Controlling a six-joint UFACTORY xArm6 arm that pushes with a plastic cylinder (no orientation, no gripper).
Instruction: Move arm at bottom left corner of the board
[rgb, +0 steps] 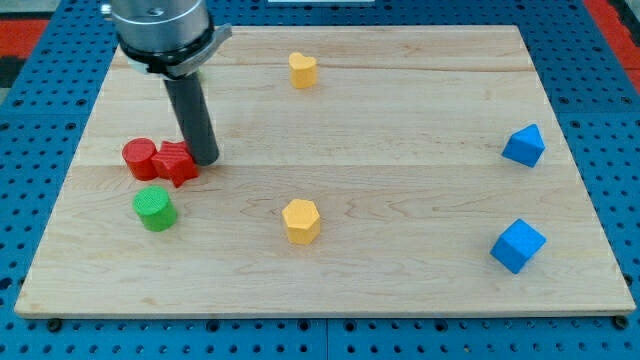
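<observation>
Still unfinished: my tip (204, 158) touches the red star (177, 162), above the board's (400, 290) bottom-left corner. No claw exists; nothing is held.

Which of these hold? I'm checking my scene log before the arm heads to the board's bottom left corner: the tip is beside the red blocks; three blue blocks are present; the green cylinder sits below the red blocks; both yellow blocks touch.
1. My tip is right beside the red blocks: true.
2. Three blue blocks: false, only two, upper blue block and lower blue block.
3. The green cylinder sits below the red blocks in the view: true.
4. The yellow blocks touch: false; the top yellow block and lower yellow block lie far apart.
</observation>
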